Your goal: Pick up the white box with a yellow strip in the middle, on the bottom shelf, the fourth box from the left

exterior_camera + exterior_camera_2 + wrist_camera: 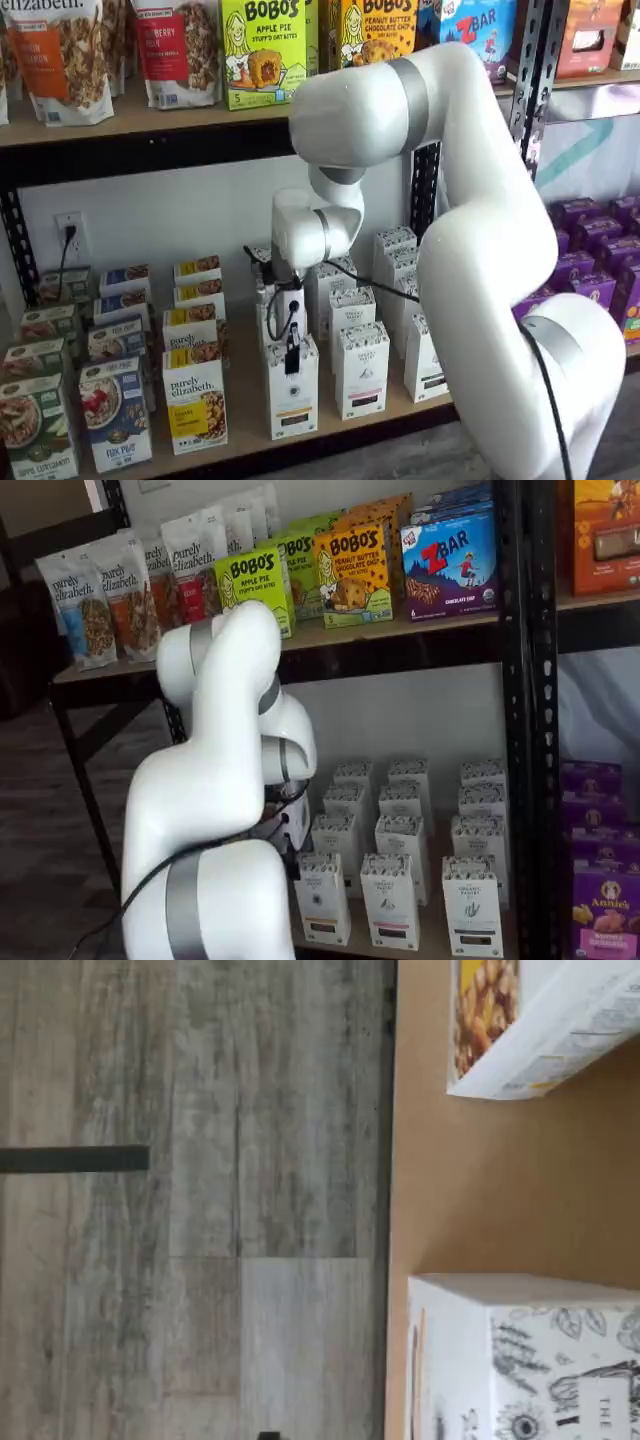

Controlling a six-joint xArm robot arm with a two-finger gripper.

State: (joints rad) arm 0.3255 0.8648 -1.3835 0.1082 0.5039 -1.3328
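Observation:
The white box [292, 395] stands at the front of its column on the bottom shelf [248, 405], right of a purely elizabeth box [195, 405]. It is tall and narrow with a patterned top and a dark strip near its base. It also shows in a shelf view [322, 898]. My gripper [292, 358] hangs right over its top; one black finger shows against the box's upper front, and the gripper is open. In the wrist view a white carton with a drawn pattern [530, 1370] stands on the brown board [500, 1200].
More white cartons [362, 368] stand in rows to the right and behind. Cereal boxes [115, 410] fill the shelf's left. The purely elizabeth box also shows in the wrist view [530, 1030], as does the grey plank floor [200, 1210]. An upper shelf carries granola bags and Bobo's boxes [262, 50].

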